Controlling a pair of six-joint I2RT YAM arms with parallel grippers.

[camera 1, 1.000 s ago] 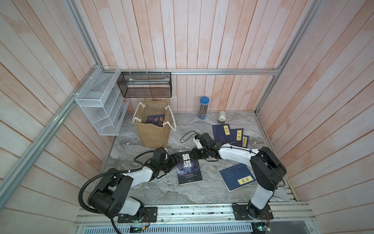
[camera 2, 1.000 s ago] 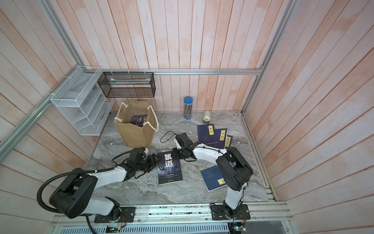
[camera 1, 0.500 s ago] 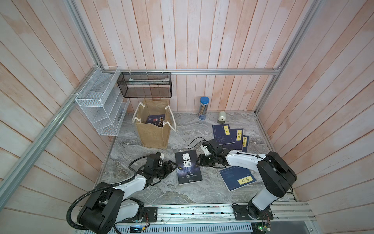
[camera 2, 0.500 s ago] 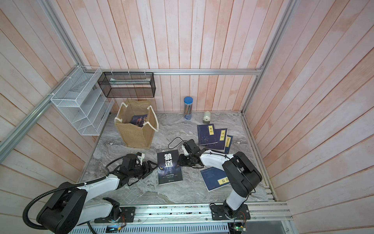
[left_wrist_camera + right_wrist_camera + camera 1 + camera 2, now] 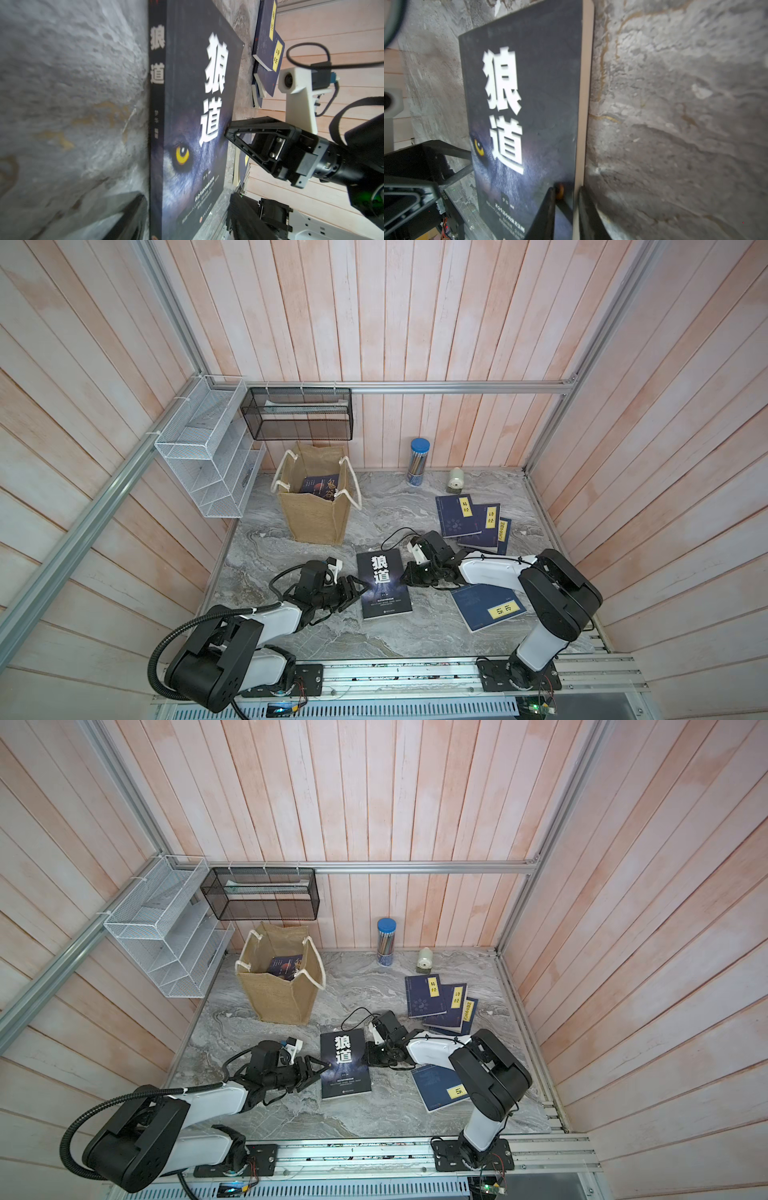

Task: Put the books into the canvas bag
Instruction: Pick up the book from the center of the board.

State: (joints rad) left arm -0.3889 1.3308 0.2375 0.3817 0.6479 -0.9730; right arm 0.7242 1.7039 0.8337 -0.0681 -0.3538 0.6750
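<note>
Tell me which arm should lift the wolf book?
Probably right. The right gripper has fingers on both sides of the wolf book, at its page edge; the left gripper is open beside the spine.

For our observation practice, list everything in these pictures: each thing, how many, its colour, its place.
canvas bag: one, tan, white rope handles, table's back left.
book in the bag: one, dark blue, at its mouth.
black book: one, white title, flat between the grippers.
navy books: four, yellow labels; three overlapped at right, one nearer the front.
pencil tube: one, blue lid, by the back wall.
small cream object: one, beside the tube.
wire rack: one, white, left wall.
mesh basket: one, black, back wall.
table: one, grey marble.
left gripper: black, jaws apart at the black book's spine.
right gripper: black, at its page edge.
</note>
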